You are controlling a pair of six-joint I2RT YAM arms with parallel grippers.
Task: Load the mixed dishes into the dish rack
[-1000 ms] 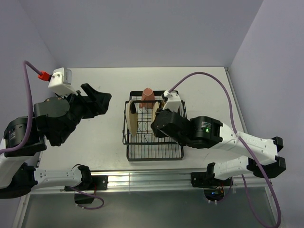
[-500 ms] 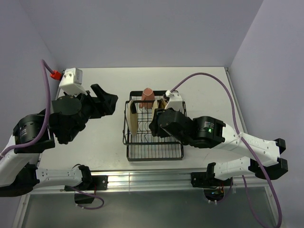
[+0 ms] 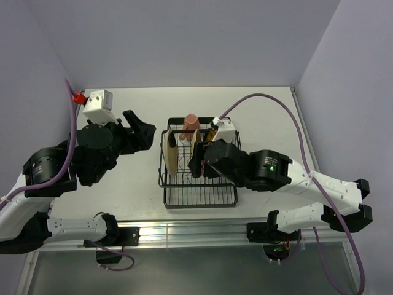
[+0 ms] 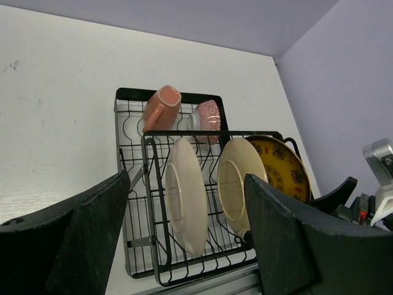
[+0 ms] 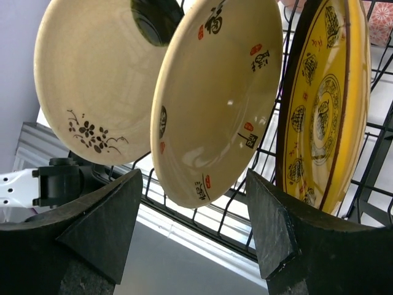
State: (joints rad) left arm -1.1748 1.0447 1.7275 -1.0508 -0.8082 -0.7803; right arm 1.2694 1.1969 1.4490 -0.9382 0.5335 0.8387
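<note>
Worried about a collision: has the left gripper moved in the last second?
Yes. The left gripper moved right, closing on the left side of the dish rack.

The white table (image 3: 141,104) carries the black wire dish rack (image 3: 199,195).

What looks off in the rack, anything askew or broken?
Nothing broken or spilled. Only the mug lies tilted at the rack's far end, beside the small bowl; the cream plates and yellow plate stand on edge in the slots.
</note>
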